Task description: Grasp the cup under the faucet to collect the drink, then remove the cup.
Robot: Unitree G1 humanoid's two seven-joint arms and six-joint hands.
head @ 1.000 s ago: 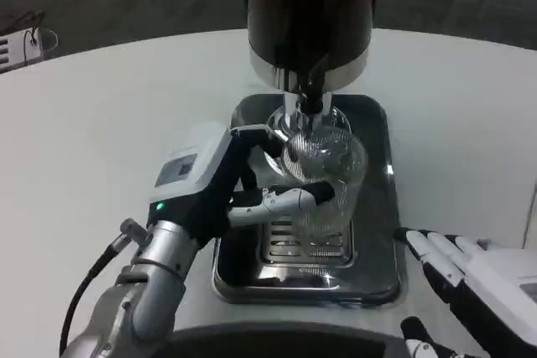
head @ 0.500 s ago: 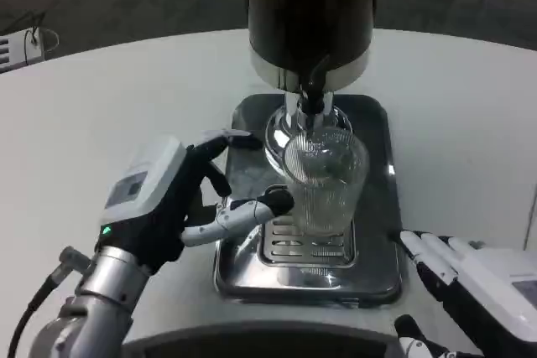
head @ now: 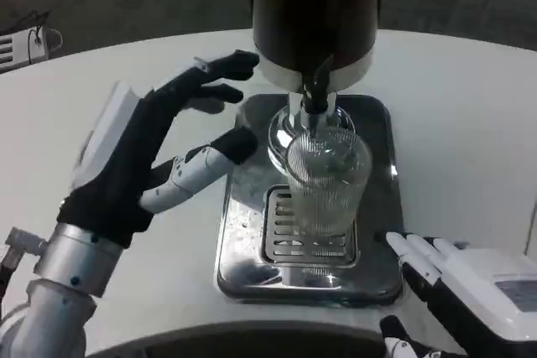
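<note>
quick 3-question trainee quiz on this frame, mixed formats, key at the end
1. True or false: the left hand holds the cup.
2. Where does the cup stand? A) on the bare table B) on the drip tray beneath the faucet C) in the right hand
3. Fill in: the right hand hovers over the ____ beside the tray's near right corner.

Key:
1. False: its fingers are spread and clear of the cup, to the cup's left.
2. B.
3. Table.
</note>
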